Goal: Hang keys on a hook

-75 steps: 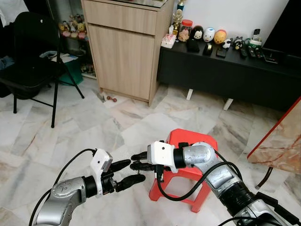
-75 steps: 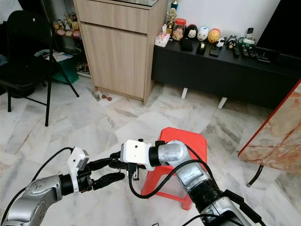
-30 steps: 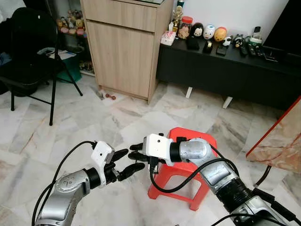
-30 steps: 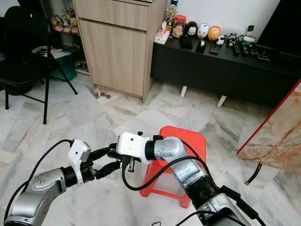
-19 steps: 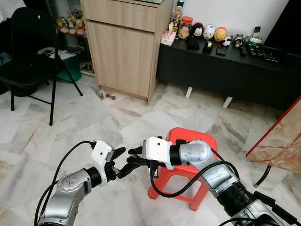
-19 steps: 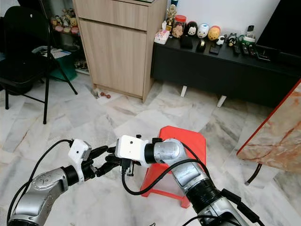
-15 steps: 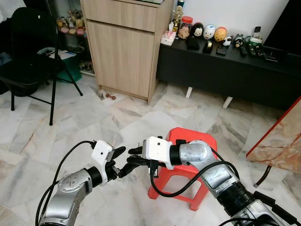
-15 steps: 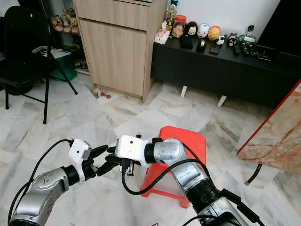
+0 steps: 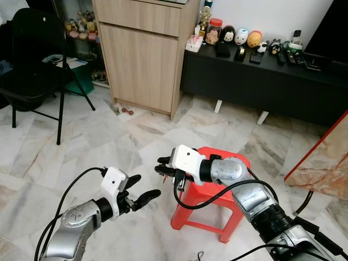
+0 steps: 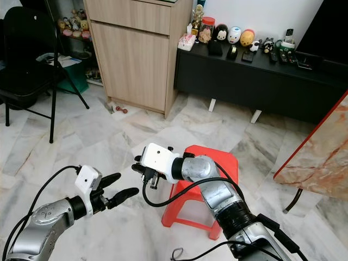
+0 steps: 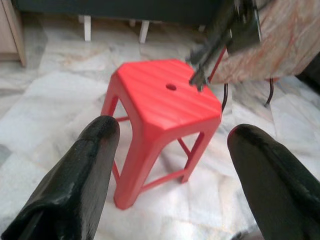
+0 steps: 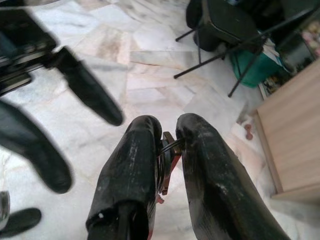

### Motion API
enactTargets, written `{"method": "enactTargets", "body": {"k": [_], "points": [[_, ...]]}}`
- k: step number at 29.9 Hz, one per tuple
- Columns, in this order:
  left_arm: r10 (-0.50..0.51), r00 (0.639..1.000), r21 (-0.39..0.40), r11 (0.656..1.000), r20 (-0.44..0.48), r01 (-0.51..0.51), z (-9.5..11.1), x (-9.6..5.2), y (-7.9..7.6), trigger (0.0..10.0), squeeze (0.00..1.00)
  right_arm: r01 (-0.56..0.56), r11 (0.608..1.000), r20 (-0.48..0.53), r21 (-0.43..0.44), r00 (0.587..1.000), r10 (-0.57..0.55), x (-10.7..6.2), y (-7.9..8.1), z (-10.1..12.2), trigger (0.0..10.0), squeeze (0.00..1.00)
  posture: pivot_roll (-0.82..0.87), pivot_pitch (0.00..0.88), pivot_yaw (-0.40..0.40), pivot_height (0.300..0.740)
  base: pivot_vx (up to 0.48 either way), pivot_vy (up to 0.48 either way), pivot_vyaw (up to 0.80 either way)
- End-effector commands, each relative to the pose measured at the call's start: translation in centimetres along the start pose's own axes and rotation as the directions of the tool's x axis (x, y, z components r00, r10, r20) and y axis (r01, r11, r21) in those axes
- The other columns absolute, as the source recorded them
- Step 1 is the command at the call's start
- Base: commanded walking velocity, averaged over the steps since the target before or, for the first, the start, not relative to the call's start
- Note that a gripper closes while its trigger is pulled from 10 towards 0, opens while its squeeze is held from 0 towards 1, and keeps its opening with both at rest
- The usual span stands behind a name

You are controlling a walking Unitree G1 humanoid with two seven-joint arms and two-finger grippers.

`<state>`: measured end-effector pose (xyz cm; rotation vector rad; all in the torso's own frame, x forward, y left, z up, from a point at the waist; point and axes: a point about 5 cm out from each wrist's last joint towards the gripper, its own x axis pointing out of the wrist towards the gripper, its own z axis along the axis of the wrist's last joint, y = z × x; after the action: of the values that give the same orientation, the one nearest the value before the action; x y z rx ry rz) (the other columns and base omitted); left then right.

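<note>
My right gripper (image 9: 161, 165) is held out over the marble floor just left of the red stool, and it is shut on a small bunch of keys (image 12: 167, 156). The key ring sits pinched between its two black fingers (image 12: 135, 165). In the left wrist view the keys (image 11: 200, 75) dangle above the stool's top. My left gripper (image 9: 145, 185) is lower and to the left, a short gap away from the right one. It is open, its fingers (image 11: 95, 150) spread wide with nothing between them.
A red plastic stool (image 9: 223, 163) stands under my right forearm. Behind it are a wooden cabinet (image 9: 144, 54) and a low black bench (image 9: 261, 76) with figurines. A black folding chair (image 9: 32, 60) is at far left, and a marble slab (image 9: 326, 157) leans at right.
The two grippers were touching fingertip to fingertip. My left gripper has since dropped back and away, open, while the right one has moved slightly with the keys.
</note>
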<state>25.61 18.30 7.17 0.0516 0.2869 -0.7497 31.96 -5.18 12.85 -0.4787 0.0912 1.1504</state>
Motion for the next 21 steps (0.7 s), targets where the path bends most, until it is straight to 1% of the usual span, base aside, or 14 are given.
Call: {"method": "enactTargets", "body": {"k": [1, 4, 5, 7, 9, 10, 11, 12, 13, 15, 16, 17, 19, 21], "points": [[-0.020, 0.998, 0.008, 1.000, -0.057, 0.020, -1.2, -0.5, -0.3, 10.0, 0.00, 0.081, 0.994, -0.005, 0.075, 0.997, -0.080, -0.7, -0.9, -0.8, 10.0, 0.00, 0.11, 0.060, -0.130, 0.740, 0.000, 0.000, 0.00], [-0.016, 0.996, 0.018, 1.000, -0.093, 0.018, -1.8, -0.9, -0.2, 10.0, 0.00, 0.132, 0.984, -0.004, 0.122, 0.991, -0.132, -0.9, -1.5, -1.1, 10.0, 0.00, 0.11, 0.060, -0.130, 0.740, 0.000, 0.000, 0.00], [0.024, 0.992, 0.025, 0.999, -0.128, -0.021, -2.7, -1.4, 0.3, 10.0, 0.00, 0.228, 0.949, -0.025, 0.216, 0.973, -0.228, -1.4, -2.4, -2.2, 10.0, 0.00, 0.11, 0.060, -0.131, 0.740, 0.000, 0.000, 0.00], [0.046, 0.989, 0.022, 0.999, -0.139, -0.043, -3.1, -1.5, 0.6, 10.0, 0.00, 0.276, 0.920, -0.041, 0.277, 0.960, -0.276, -1.7, -2.7, -3.0, 10.0, 0.00, 0.11, 0.060, -0.131, 0.740, 0.000, 0.000, 0.00], [0.092, 0.984, 0.007, 0.996, -0.151, -0.092, -3.8, -1.6, 0.9, 10.0, 0.00, 0.356, 0.866, -0.111, 0.350, 0.934, -0.339, -2.2, -2.8, -5.0, 10.0, 0.00, 0.11, 0.058, -0.131, 0.740, 0.000, 0.000, 0.00], [0.092, 0.984, 0.007, 0.996, -0.151, -0.092, -3.8, -1.6, 0.9, 10.0, 0.00, 0.356, 0.866, -0.111, 0.350, 0.934, -0.339, -2.2, -2.8, -5.0, 10.0, 0.00, 0.11, 0.058, -0.131, 0.740, 0.000, 0.000, 0.00], [0.174, 0.969, -0.005, 0.984, -0.173, -0.178, -5.0, -1.6, 1.4, 10.0, 0.00, 0.463, 0.778, -0.225, 0.424, 0.886, -0.405, -3.2, -2.3, -8.0, 10.0, 0.00, 0.11, 0.058, -0.131, 0.740, 0.000, 0.000, 0.00], [0.174, 0.969, -0.005, 0.984, -0.173, -0.178, -5.0, -1.6, 1.4, 10.0, 0.00, 0.463, 0.778, -0.225, 0.424, 0.886, -0.405, -3.2, -2.3, -8.0, 10.0, 0.00, 0.11, 0.058, -0.131, 0.740, 0.000, 0.000, 0.00], [0.191, 0.965, -0.008, 0.981, -0.178, -0.195, -5.2, -1.6, 1.5, 10.0, 0.00, 0.480, 0.760, -0.243, 0.437, 0.877, -0.414, -3.4, -2.1, -8.5, 10.0, 0.00, 0.11, 0.058, -0.131, 0.740, 0.000, 0.000, 0.00], [0.245, 0.941, -0.033, 0.965, -0.232, -0.260, -6.9, -1.8, 1.6, 10.0, 0.00, 0.541, 0.691, -0.320, 0.478, 0.841, -0.437, -4.1, -1.1, -10.7, 10.0, 0.00, 0.11, 0.056, -0.128, 0.740, 0.000, 0.000, 0.00], [0.245, 0.941, -0.033, 0.965, -0.232, -0.260, -6.9, -1.8, 1.6, 10.0, 0.00, 0.541, 0.691, -0.320, 0.478, 0.841, -0.437, -4.1, -1.1, -10.7, 10.0, 0.00, 0.11, 0.056, -0.128, 0.740, 0.000, 0.000, 0.00], [0.283, 0.921, -0.030, 0.953, -0.269, -0.301, -8.1, -2.1, 1.5, 10.0, 0.00, 0.575, 0.646, -0.377, 0.502, 0.818, -0.435, -4.6, 0.1, -12.3, 10.0, 0.00, 0.10, 0.055, -0.129, 0.740, 0.000, 0.000, 0.00], [0.334, 0.892, -0.043, 0.931, -0.305, -0.364, -9.3, -2.3, 1.4, 10.0, 0.00, 0.612, 0.596, -0.441, 0.521, 0.790, -0.426, -5.1, 1.5, -13.9, 10.0, 0.00, 0.11, 0.055, -0.128, 0.740, 0.000, 0.000, 0.00], [0.419, 0.820, -0.076, 0.873, -0.389, -0.482, -11.6, -3.0, 1.3, 10.0, 0.00, 0.673, 0.506, -0.536, 0.540, 0.738, -0.410, -5.9, 3.7, -16.1, 10.0, 0.00, 0.11, 0.054, -0.125, 0.740, 0.000, 0.000, 0.00]]}}
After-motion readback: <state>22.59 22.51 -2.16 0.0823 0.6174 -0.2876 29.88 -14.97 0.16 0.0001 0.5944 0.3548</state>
